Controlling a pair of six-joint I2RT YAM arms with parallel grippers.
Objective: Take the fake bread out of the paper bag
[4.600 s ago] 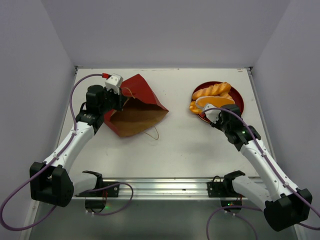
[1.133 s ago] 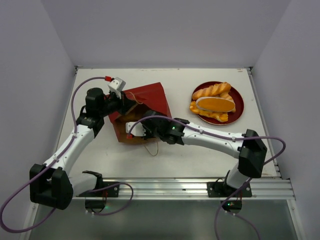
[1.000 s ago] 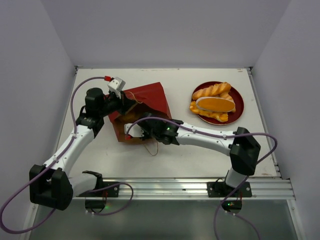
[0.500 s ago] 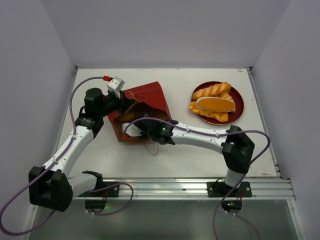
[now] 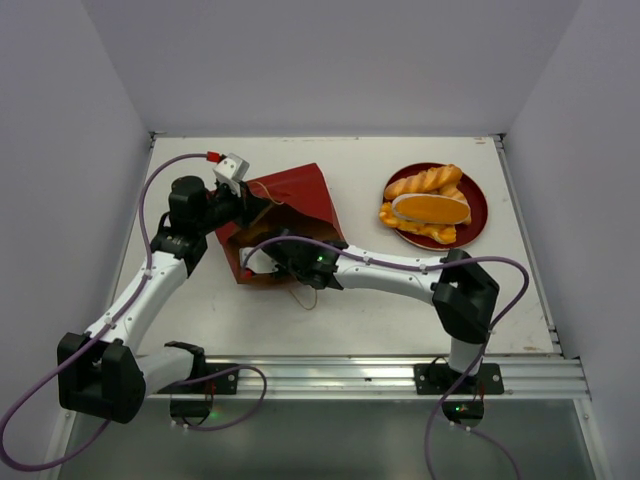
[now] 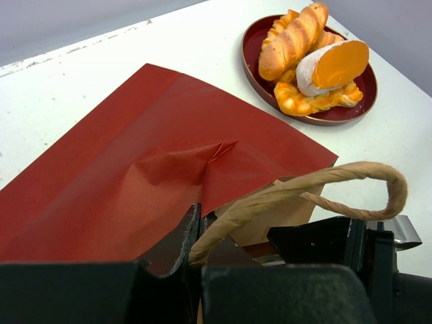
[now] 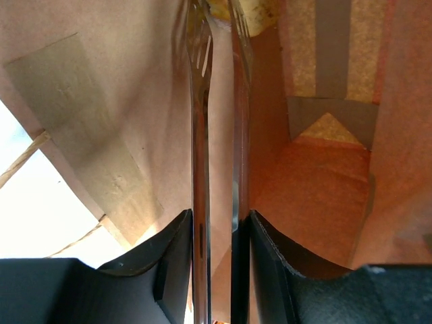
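Observation:
The paper bag [image 5: 300, 195], red outside and brown inside, lies on its side left of centre with its mouth toward the arms. My left gripper [image 5: 243, 205] is shut on the bag's upper rim [image 6: 192, 236], next to a tan loop handle [image 6: 304, 189], and holds the mouth up. My right gripper [image 7: 217, 20] is inside the bag [image 7: 317, 189], its fingers holding a pair of metal tongs. A glossy golden piece of fake bread [image 7: 253, 12] shows just beyond the tongs' tips. More fake bread [image 5: 428, 205] is piled on the red plate [image 5: 483, 215].
The right arm [image 5: 400, 270] stretches across the table's middle into the bag mouth. A second loop handle [image 5: 305, 290] lies on the table in front of the bag. The plate [image 6: 253, 61] sits at the back right, grey walls on three sides.
The right arm has swung from the plate over to the bag and pushed deeper into its mouth over the last second. Its fingers have kept the same gap. The left gripper kept its hold.

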